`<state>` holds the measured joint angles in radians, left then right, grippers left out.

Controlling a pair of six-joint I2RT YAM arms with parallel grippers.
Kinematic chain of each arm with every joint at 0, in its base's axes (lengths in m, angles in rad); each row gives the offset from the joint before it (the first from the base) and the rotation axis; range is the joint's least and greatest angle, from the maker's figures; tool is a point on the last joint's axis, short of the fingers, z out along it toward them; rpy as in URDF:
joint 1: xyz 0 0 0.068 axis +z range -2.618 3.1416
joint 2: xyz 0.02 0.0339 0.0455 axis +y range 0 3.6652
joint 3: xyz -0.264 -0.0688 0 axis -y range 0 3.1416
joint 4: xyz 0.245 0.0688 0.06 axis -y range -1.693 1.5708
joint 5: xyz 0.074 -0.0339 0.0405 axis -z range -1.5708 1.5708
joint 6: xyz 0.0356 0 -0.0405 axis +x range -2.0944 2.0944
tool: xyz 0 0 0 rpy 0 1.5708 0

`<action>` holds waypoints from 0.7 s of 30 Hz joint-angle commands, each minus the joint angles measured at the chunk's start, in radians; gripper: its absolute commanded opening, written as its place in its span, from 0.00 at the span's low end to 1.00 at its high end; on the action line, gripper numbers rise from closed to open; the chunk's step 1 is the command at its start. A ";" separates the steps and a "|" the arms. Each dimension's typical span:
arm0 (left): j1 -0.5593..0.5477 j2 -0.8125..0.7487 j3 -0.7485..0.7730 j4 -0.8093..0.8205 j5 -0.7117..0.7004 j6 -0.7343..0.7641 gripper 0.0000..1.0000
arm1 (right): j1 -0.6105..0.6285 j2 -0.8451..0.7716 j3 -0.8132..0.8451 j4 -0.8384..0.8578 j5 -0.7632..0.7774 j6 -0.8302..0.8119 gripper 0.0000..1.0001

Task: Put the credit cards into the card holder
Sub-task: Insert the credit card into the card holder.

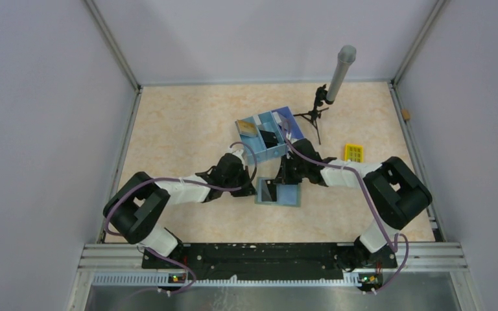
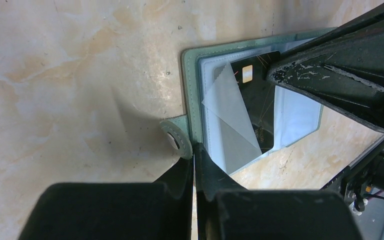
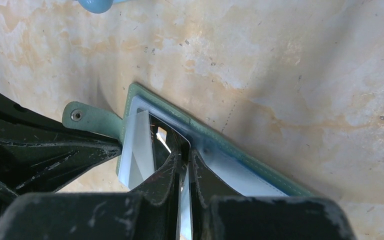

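Observation:
The card holder (image 1: 289, 194) lies open on the table, grey-green outside (image 2: 192, 90) and light blue inside (image 3: 240, 175). A black credit card (image 2: 262, 105) with a gold chip sits slanted on its left panel, partly under a clear sleeve flap (image 2: 230, 115). My right gripper (image 3: 185, 154) is shut on this card (image 3: 172, 134), its fingers (image 2: 330, 75) reaching in from the right. My left gripper (image 2: 195, 152) is shut, its tips resting on the holder's left border beside the snap tab (image 2: 175, 137). In the top view the grippers (image 1: 251, 188) (image 1: 284, 180) stay apart, the left at the holder's left edge and the right over its back part.
A blue three-compartment tray (image 1: 284, 129) with more cards stands just behind the holder. A small tripod with a grey cylinder (image 1: 338, 78) rises at the back right. A yellow block (image 1: 353, 153) lies right of it. Metal rails border the table.

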<state>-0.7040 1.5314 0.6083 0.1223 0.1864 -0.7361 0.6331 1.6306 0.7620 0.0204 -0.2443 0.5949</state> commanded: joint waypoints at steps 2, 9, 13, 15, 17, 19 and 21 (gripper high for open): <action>-0.003 0.022 0.026 0.048 -0.004 -0.005 0.00 | 0.030 -0.002 0.024 0.009 0.005 0.018 0.03; -0.005 0.014 -0.012 0.108 0.033 -0.057 0.00 | 0.068 -0.017 -0.012 0.064 0.101 0.167 0.03; -0.005 0.001 -0.033 0.127 0.028 -0.080 0.00 | 0.091 -0.064 -0.036 0.056 0.181 0.219 0.08; -0.006 -0.007 -0.044 0.130 0.023 -0.086 0.00 | 0.091 -0.091 -0.045 0.039 0.203 0.221 0.15; -0.005 -0.014 -0.049 0.133 0.025 -0.090 0.00 | 0.091 -0.120 -0.039 0.007 0.215 0.208 0.20; -0.006 -0.022 -0.053 0.135 0.027 -0.092 0.00 | 0.091 -0.152 -0.033 -0.030 0.224 0.193 0.26; -0.007 -0.031 -0.056 0.132 0.024 -0.092 0.00 | 0.091 -0.183 -0.030 -0.071 0.236 0.179 0.33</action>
<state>-0.7044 1.5360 0.5671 0.2100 0.2066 -0.8154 0.7120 1.5375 0.7235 0.0059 -0.0570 0.7822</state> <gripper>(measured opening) 0.001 0.279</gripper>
